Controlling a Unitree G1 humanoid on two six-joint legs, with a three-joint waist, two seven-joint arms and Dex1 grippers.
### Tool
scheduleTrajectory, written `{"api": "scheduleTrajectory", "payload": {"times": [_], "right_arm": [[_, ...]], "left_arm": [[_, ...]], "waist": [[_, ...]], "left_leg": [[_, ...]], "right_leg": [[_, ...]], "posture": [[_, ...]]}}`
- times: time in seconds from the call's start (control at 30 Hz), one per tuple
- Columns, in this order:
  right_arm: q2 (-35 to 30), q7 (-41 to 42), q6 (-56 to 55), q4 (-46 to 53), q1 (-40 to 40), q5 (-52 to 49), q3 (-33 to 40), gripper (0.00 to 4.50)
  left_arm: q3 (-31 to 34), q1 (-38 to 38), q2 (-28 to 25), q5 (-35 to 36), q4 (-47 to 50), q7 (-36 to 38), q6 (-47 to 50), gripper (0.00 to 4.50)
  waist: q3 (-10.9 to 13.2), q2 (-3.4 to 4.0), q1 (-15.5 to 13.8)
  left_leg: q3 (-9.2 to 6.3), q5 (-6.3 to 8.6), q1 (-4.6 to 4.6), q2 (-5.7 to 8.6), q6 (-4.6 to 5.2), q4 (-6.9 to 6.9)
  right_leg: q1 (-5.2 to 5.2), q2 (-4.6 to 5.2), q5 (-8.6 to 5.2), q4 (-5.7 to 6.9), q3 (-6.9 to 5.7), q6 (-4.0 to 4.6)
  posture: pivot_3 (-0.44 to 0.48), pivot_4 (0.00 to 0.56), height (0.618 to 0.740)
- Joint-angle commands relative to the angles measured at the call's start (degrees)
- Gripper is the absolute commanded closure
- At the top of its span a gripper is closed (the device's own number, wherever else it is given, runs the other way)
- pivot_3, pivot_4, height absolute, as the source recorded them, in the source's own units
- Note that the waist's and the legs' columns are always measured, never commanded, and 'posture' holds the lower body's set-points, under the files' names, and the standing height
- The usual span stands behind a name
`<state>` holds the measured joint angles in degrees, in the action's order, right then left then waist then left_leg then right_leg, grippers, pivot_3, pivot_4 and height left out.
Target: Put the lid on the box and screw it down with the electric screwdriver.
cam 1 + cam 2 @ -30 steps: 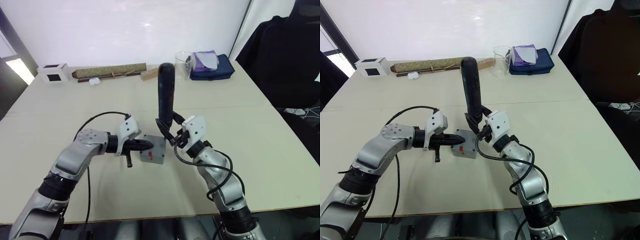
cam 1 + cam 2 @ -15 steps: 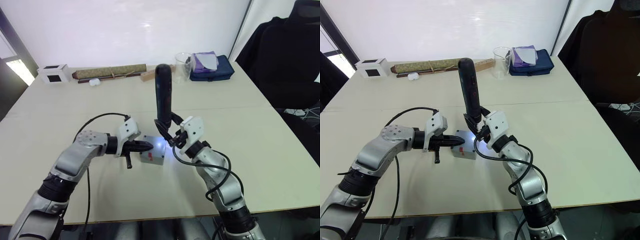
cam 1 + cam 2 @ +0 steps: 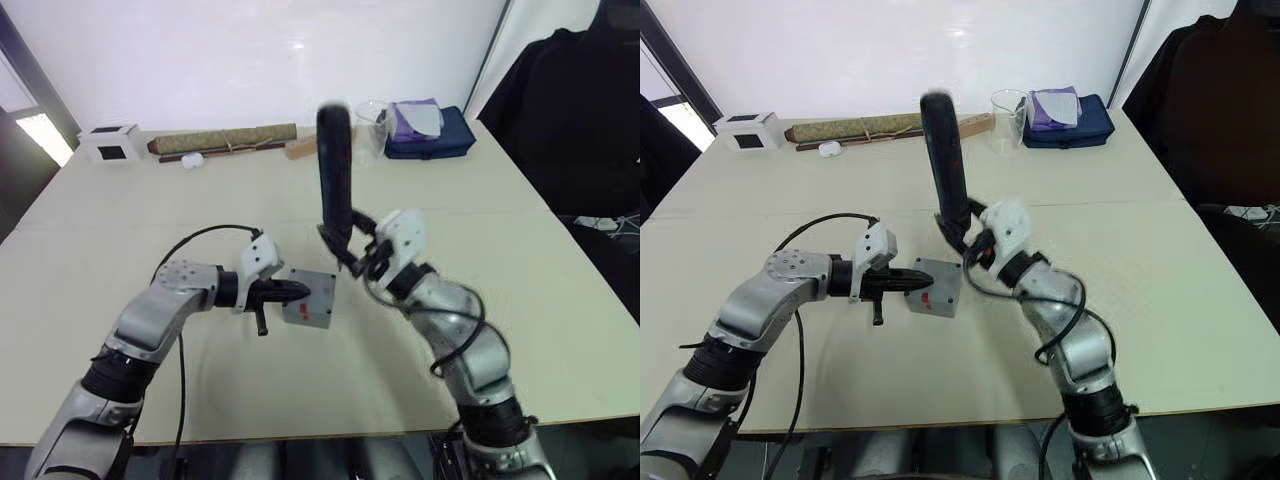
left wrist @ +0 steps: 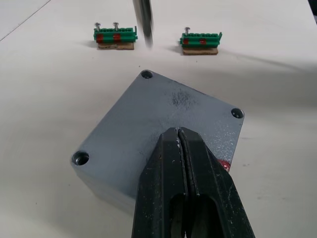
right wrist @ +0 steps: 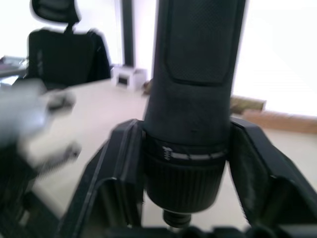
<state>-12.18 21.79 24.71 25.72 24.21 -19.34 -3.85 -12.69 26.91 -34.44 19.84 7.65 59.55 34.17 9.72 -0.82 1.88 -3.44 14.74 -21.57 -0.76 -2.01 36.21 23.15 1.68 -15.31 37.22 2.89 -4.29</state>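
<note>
At the far left of the table (image 3: 90, 230) stands a white cube with a black window (image 3: 108, 143). Beside it, along the far edge, lie a long brown roll (image 3: 222, 138) with a small white object (image 3: 192, 160) in front of it, then a clear beaker (image 3: 1008, 106) and a dark blue pouch (image 3: 432, 134) with a purple-and-white cloth (image 3: 415, 119) on top.

Nearer, the left gripper (image 3: 300, 290) reaches in from the left with its two black fingers pressed together, their tips resting on the lid (image 4: 163, 119). The lid sits on the box (image 3: 308, 300), closing it; a small red mark shows on the box's side. In the left wrist view three screw holes show at the lid's corners, the fourth corner hidden behind the fingers.

Just right of the box, the right gripper (image 3: 350, 250) clamps the electric screwdriver (image 3: 334, 170) near its lower end, holding it upright with the body rising above the gripper. Its thin metal bit (image 4: 143, 20) hangs above the table just beyond the box, apart from the lid.

Past the bit, two green terminal blocks (image 4: 115, 35) (image 4: 200, 39) lie on the table, each on a brown base.

The tabletop is pale beige with a seam running across it. A white wall stands behind, and a black office chair (image 3: 1210, 100) stands at the right.
</note>
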Motion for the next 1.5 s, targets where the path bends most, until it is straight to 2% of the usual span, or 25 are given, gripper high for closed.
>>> {"api": "scheduleTrajectory", "payload": {"times": [0.03,0.13,0.17,0.23,0.3,0.4,0.5,0.6,0.73,0.83,0.93,1.27,1.33,1.37,1.47,1.5], "right_arm": [[-1.97,-7.97,11.49,8.05,15.02,-16.82,13.81,2.38],[-8.71,-16.58,28.95,4.64,24.29,-29.63,24.12,2.38],[-13.70,-16.56,39.25,2.02,26.53,-33.18,26.17,2.38],[-20.92,-16.99,49.75,-2.61,28.77,-38.35,29.81,2.38],[-27.62,-16.44,57.13,-6.25,29.64,-38.33,30.35,2.38],[-38.47,-14.63,66.53,-11.92,26.65,-37.69,28.04,2.38],[-48.00,-11.24,67.79,-17.22,19.46,-43.78,24.96,2.38],[-54.36,-8.37,67.79,-19.83,12.84,-47.53,20.86,2.38],[-55.49,-8.52,67.79,-22.38,10.11,-45.99,18.13,2.38],[-56.36,-8.39,67.79,-23.44,8.98,-46.73,16.43,2.38],[-54.74,-8.23,67.79,-24.87,5.74,-42.95,16.62,2.38],[-51.11,-4.43,63.95,-22.98,0.68,-33.58,15.84,2.38],[-51.38,-2.67,62.12,-21.78,0.11,-32.26,15.11,1.42],[-51.55,-1.97,61.51,-21.32,0.01,-31.50,14.81,1.26],[-51.05,-1.25,60.67,-20.70,0.69,-29.36,14.37,0.18],[-50.81,-1.17,60.22,-20.61,1.27,-28.66,14.27,0.04]], "left_arm": [[1.76,0.75,3.47,1.79,-4.06,-1.54,0.47,4.50],[7.06,2.60,7.31,2.05,-3.57,-7.19,-3.64,4.50],[7.99,3.43,7.17,2.91,-2.31,-7.25,-2.86,4.50],[9.02,5.43,6.09,6.29,-0.33,-4.50,0.13,4.50],[9.09,7.32,4.42,9.77,1.64,-1.24,3.85,4.50],[8.81,8.81,2.09,13.89,6.33,2.16,7.06,4.50],[6.74,8.78,-0.50,14.37,9.60,5.48,7.19,4.50],[3.89,8.02,-2.51,13.06,11.18,8.51,4.94,4.50],[-0.97,5.57,-4.11,7.32,11.77,11.12,-2.82,4.50],[-1.98,4.33,-3.67,5.51,11.54,10.51,-5.32,4.50],[-2.58,2.90,-1.75,4.03,12.78,8.02,-7.36,4.50],[-1.72,3.04,-0.16,5.08,12.16,5.07,-3.65,4.50],[-0.96,3.50,0.03,4.93,10.91,4.49,-3.75,4.50],[-0.64,3.84,-0.03,4.91,10.26,4.34,-3.59,4.50],[0.50,4.97,-0.58,4.84,8.15,4.29,-3.70,4.50],[1.34,5.55,-0.89,5.36,7.32,4.46,-3.31,4.50]], "waist": [[0.09,0.11,0.01],[0.28,0.11,-0.19],[0.35,0.14,-0.64],[0.35,0.03,-0.95],[0.40,0.09,-1.04],[0.69,0.57,-1.12],[0.71,0.56,-1.20],[0.79,0.68,-0.89],[0.91,0.76,-0.13],[0.97,0.76,0.00],[0.99,0.73,0.09],[0.99,0.74,0.05],[0.99,0.73,0.08],[0.99,0.73,0.08],[0.99,0.73,0.09],[0.99,0.73,0.08]], "left_leg": [[-0.02,0.00,0.01,0.00,0.00,-0.03],[-0.02,0.00,-0.07,-0.03,0.00,-0.04],[-0.10,0.00,-0.08,-0.09,0.00,-0.01],[-0.09,0.00,-0.41,-0.07,0.01,-0.02],[-0.15,0.00,-0.60,-0.07,0.01,-0.02],[0.06,-0.01,-1.16,0.09,0.02,-0.02],[0.05,0.00,-1.69,0.09,0.04,0.04],[0.19,0.07,-1.76,0.03,0.16,0.01],[0.22,0.10,-1.66,0.00,0.23,0.03],[0.17,0.06,-1.64,-0.01,0.20,0.11],[0.14,0.06,-1.68,-0.09,0.20,0.36],[0.16,0.07,-1.80,-0.08,0.22,0.79],[0.16,0.07,-1.79,-0.08,0.22,0.80],[0.16,0.07,-1.79,-0.08,0.22,0.81],[0.15,0.07,-1.79,-0.07,0.22,0.82],[0.15,0.07,-1.78,-0.08,0.22,0.83]], "right_leg": [[0.00,0.00,0.01,0.00,-0.01,-0.02],[0.08,0.02,0.08,0.01,-0.03,-0.10],[0.05,0.00,0.10,0.00,-0.09,-0.13],[0.33,0.08,0.11,-0.02,-0.10,-0.12],[0.45,0.05,0.03,-0.12,-0.12,0.05],[1.07,0.13,0.15,-0.04,-0.01,-0.14],[1.49,0.11,0.14,-0.08,-0.09,-0.19],[1.56,0.07,0.10,-0.21,-0.10,-0.23],[1.59,-0.05,0.12,-0.09,0.03,-0.23],[1.58,-0.11,0.14,0.00,0.02,-0.20],[1.54,-0.20,0.19,0.02,0.01,-0.14],[1.44,-0.17,0.27,0.02,0.01,-0.33],[1.44,-0.17,0.27,0.03,0.01,-0.34],[1.44,-0.17,0.27,0.03,0.01,-0.35],[1.42,-0.17,0.29,0.03,0.01,-0.37],[1.42,-0.17,0.29,0.04,0.01,-0.37]], "posture": [[0.000,0.150,0.740],[0.000,0.150,0.740],[0.000,0.150,0.740],[0.000,0.150,0.740],[0.000,0.150,0.740],[0.000,0.150,0.740],[0.000,0.150,0.740],[0.000,0.150,0.740],[0.000,0.150,0.740],[0.000,0.150,0.740],[0.000,0.150,0.740],[0.000,0.150,0.740],[0.000,0.150,0.740],[0.000,0.150,0.740],[0.000,0.150,0.740],[0.000,0.150,0.740]]}}
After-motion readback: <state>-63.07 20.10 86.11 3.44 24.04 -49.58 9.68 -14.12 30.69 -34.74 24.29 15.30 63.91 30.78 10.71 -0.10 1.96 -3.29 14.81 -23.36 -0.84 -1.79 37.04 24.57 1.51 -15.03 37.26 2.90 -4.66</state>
